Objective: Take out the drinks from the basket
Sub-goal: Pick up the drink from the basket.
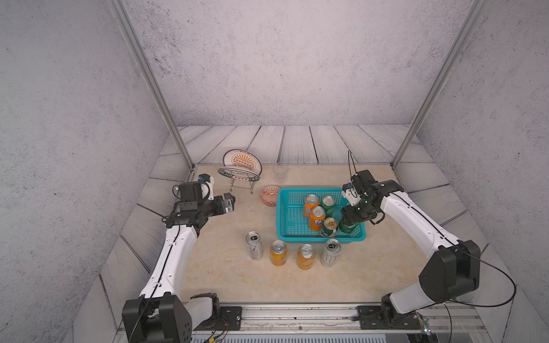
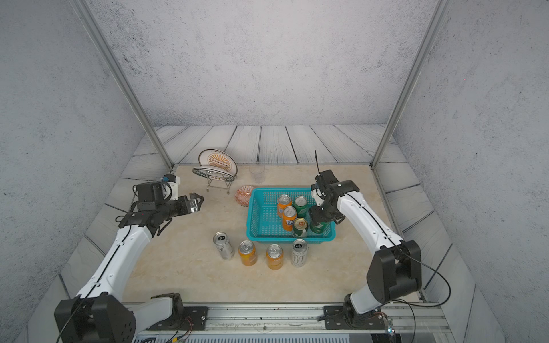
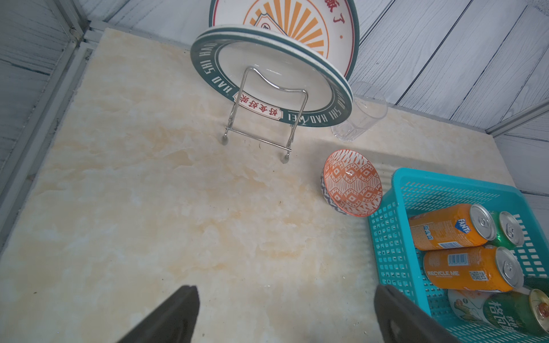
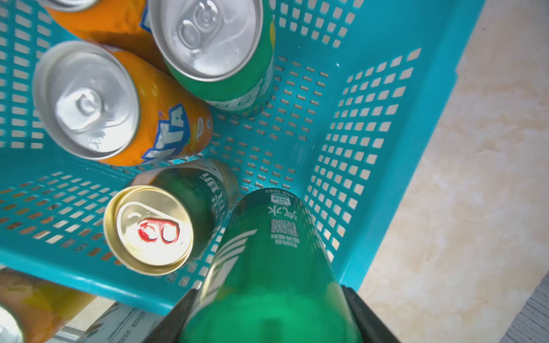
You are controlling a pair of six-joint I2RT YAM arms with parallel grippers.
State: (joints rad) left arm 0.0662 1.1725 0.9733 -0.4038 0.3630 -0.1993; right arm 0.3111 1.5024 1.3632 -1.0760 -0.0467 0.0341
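The turquoise basket (image 1: 279, 214) (image 4: 439, 118) stands right of centre. Two orange cans (image 1: 316, 218), a green can (image 1: 328, 204) and a gold-topped green can (image 1: 329, 227) stand inside it. My right gripper (image 1: 347, 221) (image 4: 269, 291) reaches into the basket's near right corner and is shut on another green can (image 4: 267, 261). In front of the basket stand two silver-white cans (image 1: 254, 245) (image 1: 331, 252) and two orange cans (image 1: 278, 252) (image 1: 306, 256) in a row. My left gripper (image 1: 230, 202) (image 3: 285, 289) hovers open and empty over bare table, left of the basket.
Two plates lean in a wire rack (image 1: 239, 171) at the back left. A clear cup (image 1: 280, 173) stands beside them. An orange-patterned bowl (image 1: 269, 195) leans against the basket's far left corner. Metal frame posts rise at the back corners.
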